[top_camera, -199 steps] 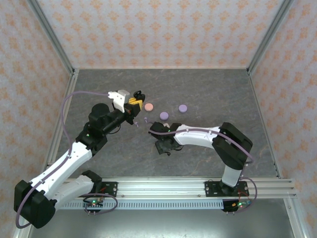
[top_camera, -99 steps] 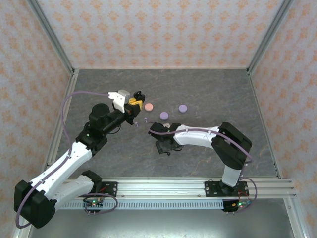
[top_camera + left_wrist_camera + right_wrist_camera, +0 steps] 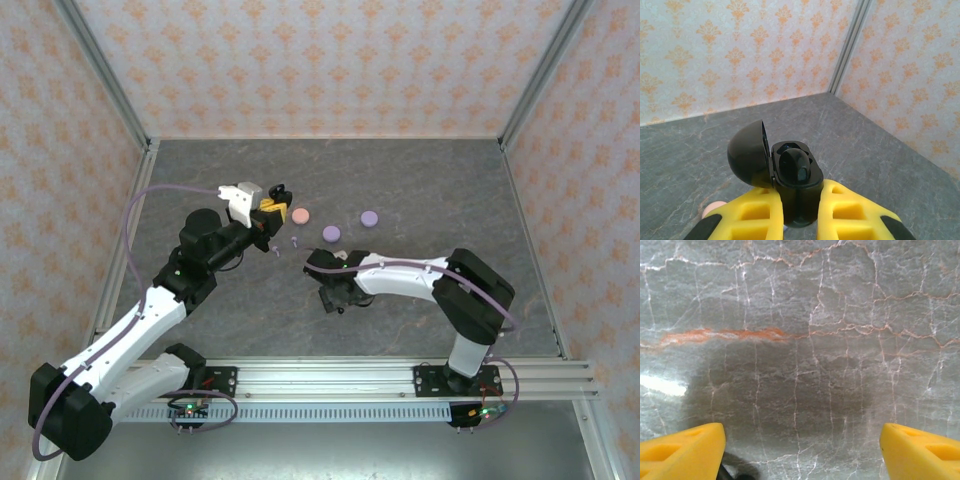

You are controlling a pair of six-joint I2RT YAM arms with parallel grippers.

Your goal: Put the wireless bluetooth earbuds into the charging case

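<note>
- Yellow-fingered left claw is clenched on a glossy black round charging case, held above the tabletop with its domed lid hinged open to the left.
- Two tiny lilac stemmed earbuds lie loose on the grey marble tabletop, just below the left claw and near a flat pink round case.
- A lilac round case and a purple round case rest further right, apart.
- The right claw hangs released, its fingers wide apart near a small black object on the marble.

High overhead view, two close wrist views
</note>
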